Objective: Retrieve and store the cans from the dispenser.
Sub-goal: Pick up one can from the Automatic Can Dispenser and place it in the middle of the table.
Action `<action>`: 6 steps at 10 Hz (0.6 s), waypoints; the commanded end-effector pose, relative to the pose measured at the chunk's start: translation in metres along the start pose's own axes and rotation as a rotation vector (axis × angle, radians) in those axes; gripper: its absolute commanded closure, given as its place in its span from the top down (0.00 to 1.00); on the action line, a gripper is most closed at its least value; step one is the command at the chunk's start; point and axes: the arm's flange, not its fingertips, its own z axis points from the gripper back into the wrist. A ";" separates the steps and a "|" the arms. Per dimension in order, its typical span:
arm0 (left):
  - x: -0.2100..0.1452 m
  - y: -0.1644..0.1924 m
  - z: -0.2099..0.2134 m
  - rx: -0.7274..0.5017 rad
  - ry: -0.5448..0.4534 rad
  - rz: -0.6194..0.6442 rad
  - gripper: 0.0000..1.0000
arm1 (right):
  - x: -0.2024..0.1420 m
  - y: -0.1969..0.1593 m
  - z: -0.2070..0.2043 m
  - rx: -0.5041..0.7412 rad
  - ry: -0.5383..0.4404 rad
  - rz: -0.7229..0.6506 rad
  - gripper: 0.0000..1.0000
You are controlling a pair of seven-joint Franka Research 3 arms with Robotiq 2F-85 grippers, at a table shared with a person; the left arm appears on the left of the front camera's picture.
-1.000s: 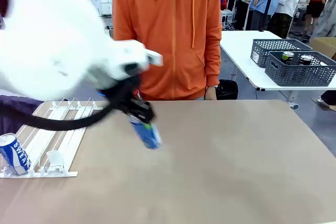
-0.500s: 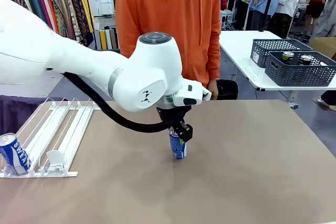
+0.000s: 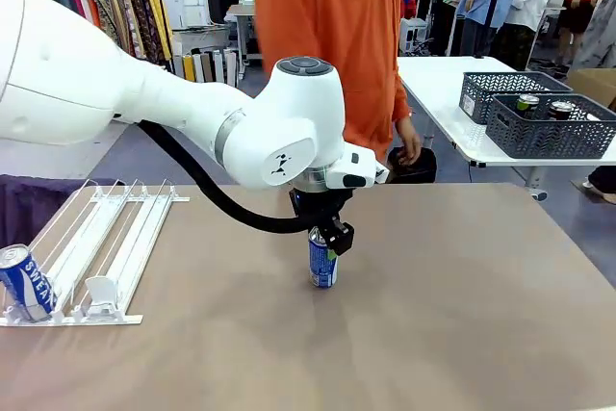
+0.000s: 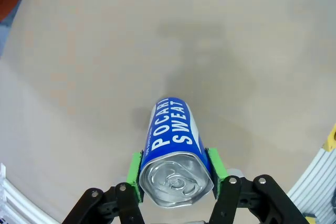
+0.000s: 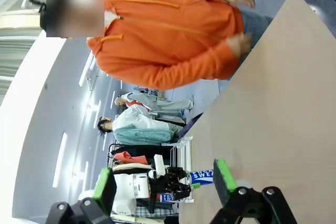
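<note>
While left gripper [image 3: 327,236] clamps blue can [image 3: 322,265] near its top, can stands upright at middle of table [image 3: 462,315], well right of dispenser [image 3: 106,238]. Cannot tell whether base fully touches table.
Risk: release with base unseated, so slim can tips and rolls.
Risk: pad drags rim on withdrawal, toppling can.
Risk: hard squeeze dents thin wall.
Second can [image 3: 26,281] sits at dispenser's near-left end.
Right gripper [image 5: 164,184] spread apart, empty.

Can [image 4: 175,140], frame centre: glossy blue printed metal, bright silver top. Table [image 3: 462,315]: smooth matt tan. Dispenser [image 3: 106,238], lower left: glossy white rails. Left gripper [image 4: 176,174]: matt black, green pads [image 4: 215,163].
</note>
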 end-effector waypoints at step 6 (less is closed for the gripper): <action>-0.015 0.005 0.044 0.022 -0.088 0.050 1.00 | 0.001 0.001 -0.001 0.019 -0.008 0.012 1.00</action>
